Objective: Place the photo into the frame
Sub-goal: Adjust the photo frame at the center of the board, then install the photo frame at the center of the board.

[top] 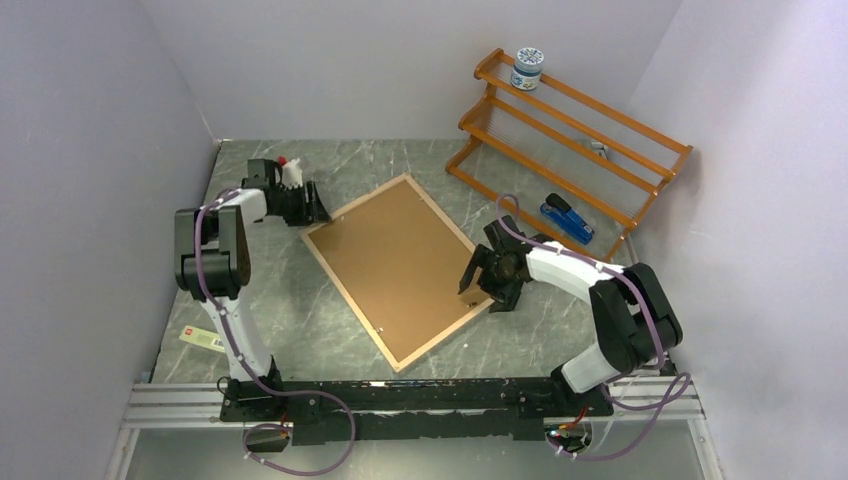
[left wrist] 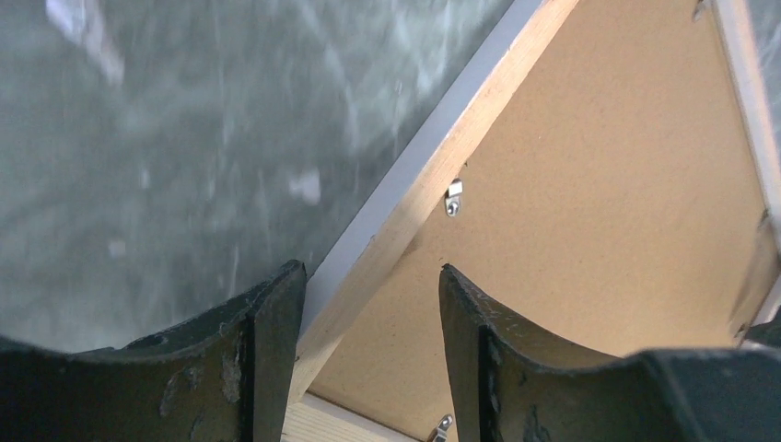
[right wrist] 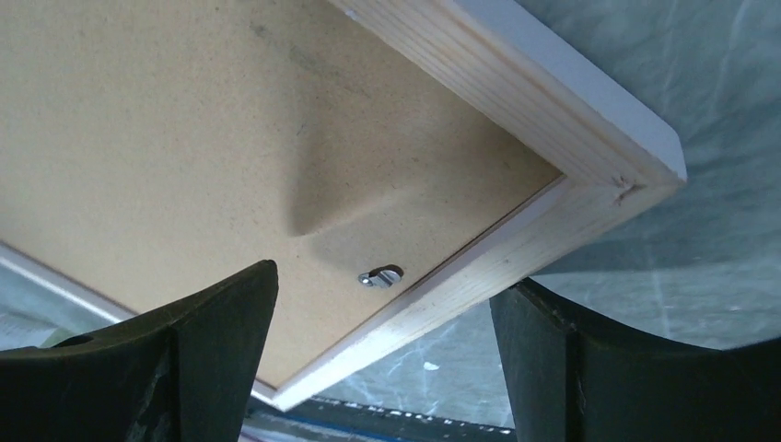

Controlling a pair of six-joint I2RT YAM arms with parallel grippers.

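Observation:
The frame lies back side up on the grey table, its light wood rim around a brown hardboard backing panel. The photo is not in view. My left gripper is partly closed at the frame's far left corner. In the left wrist view the gripper has the wood rim between its jaws, one finger over the table and one over the panel. My right gripper is open at the frame's right edge. In the right wrist view the gripper straddles the rim beside a metal clip.
An orange wooden rack stands at the back right with a white jar on top and a blue stapler at its foot. A small label lies near the left arm's base. Walls close in on three sides.

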